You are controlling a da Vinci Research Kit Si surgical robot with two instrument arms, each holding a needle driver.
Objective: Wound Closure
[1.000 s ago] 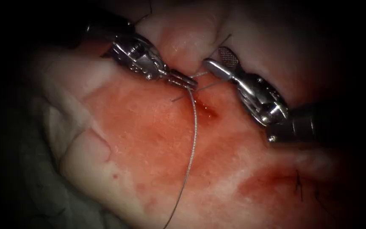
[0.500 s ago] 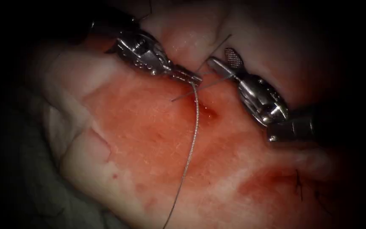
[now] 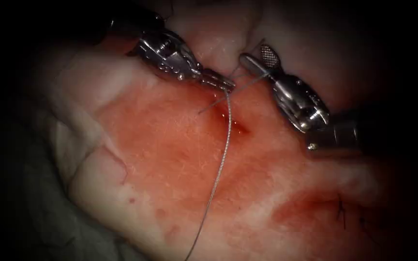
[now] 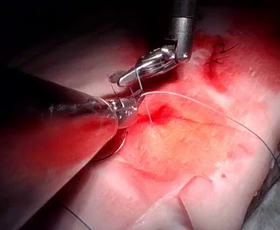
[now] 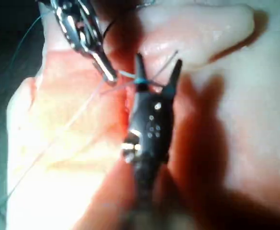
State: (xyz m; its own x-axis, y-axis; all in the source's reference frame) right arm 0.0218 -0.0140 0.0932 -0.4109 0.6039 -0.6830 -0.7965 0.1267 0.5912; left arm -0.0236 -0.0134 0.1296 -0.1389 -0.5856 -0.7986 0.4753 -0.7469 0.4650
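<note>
Tissue [image 3: 136, 169] rests on grey cloth [image 3: 49, 227]

Left hand [image 3: 221, 83] clamped shut; right hand [image 3: 260, 59] spread open, tips close.

A crumpled grey cloth [image 3: 35, 212] is seen at the lower left of the endoscope view, laid in soft folds and creases as the underlying surface. Light is thrown onto the middle of that view and is lost toward every edge, so that the upper corners and the right side are swallowed in near black. In the left wrist view the same grey cloth [image 4: 276, 211] is seen, dimly lit, and a band of deep shadow is cast behind the lit area.
</note>
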